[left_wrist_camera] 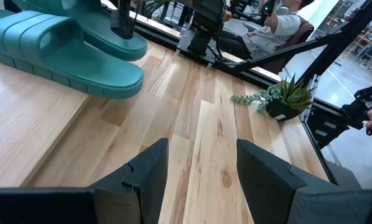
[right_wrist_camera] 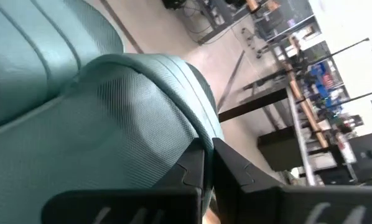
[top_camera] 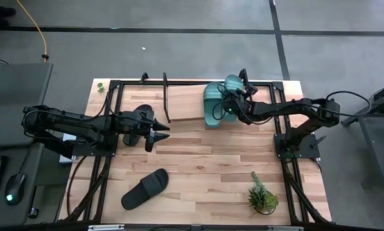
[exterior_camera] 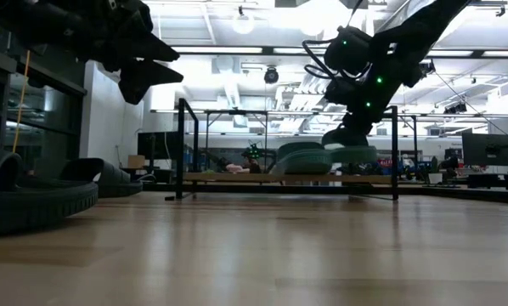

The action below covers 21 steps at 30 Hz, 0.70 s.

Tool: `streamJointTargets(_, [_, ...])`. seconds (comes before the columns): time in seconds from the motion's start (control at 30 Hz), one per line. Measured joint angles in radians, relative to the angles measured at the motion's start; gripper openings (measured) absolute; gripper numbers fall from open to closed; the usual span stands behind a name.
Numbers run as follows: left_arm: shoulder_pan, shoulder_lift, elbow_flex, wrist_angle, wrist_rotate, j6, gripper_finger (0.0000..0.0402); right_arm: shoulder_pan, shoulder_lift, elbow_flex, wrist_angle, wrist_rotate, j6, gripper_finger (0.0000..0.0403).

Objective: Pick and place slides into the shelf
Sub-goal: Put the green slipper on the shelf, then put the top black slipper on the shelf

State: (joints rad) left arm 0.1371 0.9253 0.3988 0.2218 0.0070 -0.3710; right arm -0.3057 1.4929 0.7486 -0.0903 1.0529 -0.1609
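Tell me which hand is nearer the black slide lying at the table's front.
Left. The left hand hovers just behind the black slide, open and empty; the right hand is far across at the teal slides on the shelf.

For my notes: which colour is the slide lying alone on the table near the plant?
Black slide; the high view shows it best.

My right hand is reaching over the shelf, gripping the right one of the two teal-green slides that are side by side at the board's right end. My left hand is hovering over the tabletop beside a black slide. Another black slide is lying nearer the front edge, with a small potted plant well apart to its right.
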Motion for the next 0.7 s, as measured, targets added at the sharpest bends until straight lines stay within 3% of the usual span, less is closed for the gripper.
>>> streamJointTargets(0.33, [0.000,0.000,0.000,0.000,0.000,0.000,0.0175,-0.010,0.000,0.000,-0.022,-0.065,0.048,0.0013])
streamJointTargets(0.7, [0.000,0.000,0.000,0.000,0.000,0.000,0.0175,-0.008,0.000,0.001,-0.021,-0.099,0.031,0.0150])
